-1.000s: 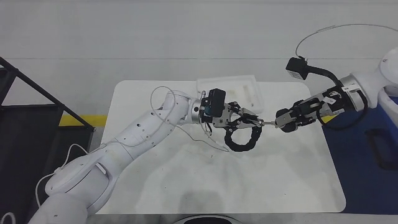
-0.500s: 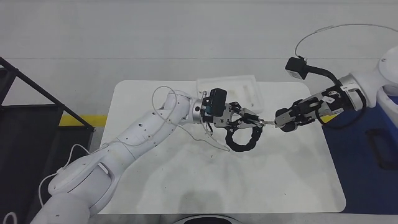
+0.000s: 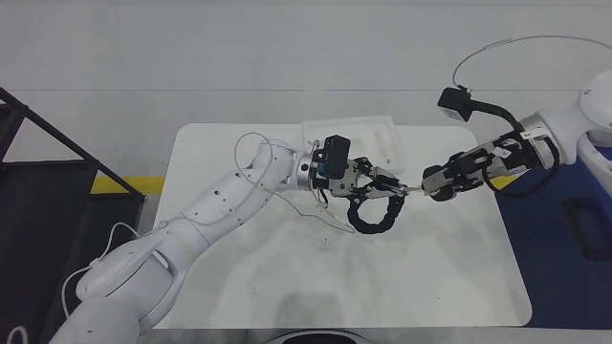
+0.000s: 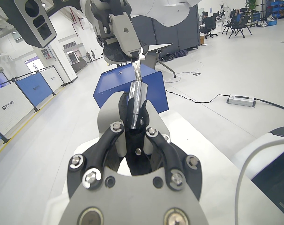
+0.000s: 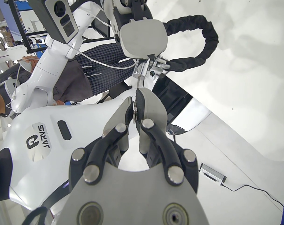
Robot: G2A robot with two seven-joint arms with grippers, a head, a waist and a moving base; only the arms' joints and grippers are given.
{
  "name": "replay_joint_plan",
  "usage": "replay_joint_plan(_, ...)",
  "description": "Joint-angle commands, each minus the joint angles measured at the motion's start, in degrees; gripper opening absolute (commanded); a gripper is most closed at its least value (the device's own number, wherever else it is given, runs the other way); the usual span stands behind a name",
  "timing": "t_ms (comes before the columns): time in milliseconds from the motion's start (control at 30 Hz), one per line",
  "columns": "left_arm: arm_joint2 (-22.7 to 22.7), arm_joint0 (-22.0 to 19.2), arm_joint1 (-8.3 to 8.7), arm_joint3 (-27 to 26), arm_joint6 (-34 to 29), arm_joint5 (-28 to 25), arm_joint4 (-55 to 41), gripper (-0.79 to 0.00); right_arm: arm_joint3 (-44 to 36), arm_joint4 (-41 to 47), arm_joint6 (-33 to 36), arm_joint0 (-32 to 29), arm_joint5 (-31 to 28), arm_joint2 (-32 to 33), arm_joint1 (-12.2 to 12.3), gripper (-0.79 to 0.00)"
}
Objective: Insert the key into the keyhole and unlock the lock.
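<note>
The white table [image 3: 287,287] has a broad stretch of plain top from its rounded near edge up to the arms, with the widest room on the near right. Above the table's middle the left arm extends from the near left, its left gripper [image 3: 392,188] clamped on the silver cylinder of the lock [image 4: 137,99], whose black cable loop [image 3: 375,218] hangs toward the near side. The other arm extends from the right, its right gripper [image 3: 427,185] pinched tight on the head of the key [image 4: 137,72]. The blade points left and meets the cylinder's end face; how deep it sits I cannot tell. Just beyond the left gripper, at the far edge, sits a white tray [image 3: 368,132], its contents not discernible
</note>
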Motion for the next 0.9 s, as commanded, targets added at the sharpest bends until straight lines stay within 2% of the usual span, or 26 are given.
replay_joint_plan(0, -0.1, 0.1, -0.03, -0.2, -0.2, -0.2, -0.2, -0.785, -0.1, -0.2, -0.2, 0.0, 0.2, 0.0, 0.0, -0.785)
replay_joint_plan(867, -3.2, 2.3, -1.0, 0.2, -5.0, -1.4, -5.5, -0.785, -0.4, -1.7, -1.8, -0.5, 1.8, 0.6, -0.5, -0.785)
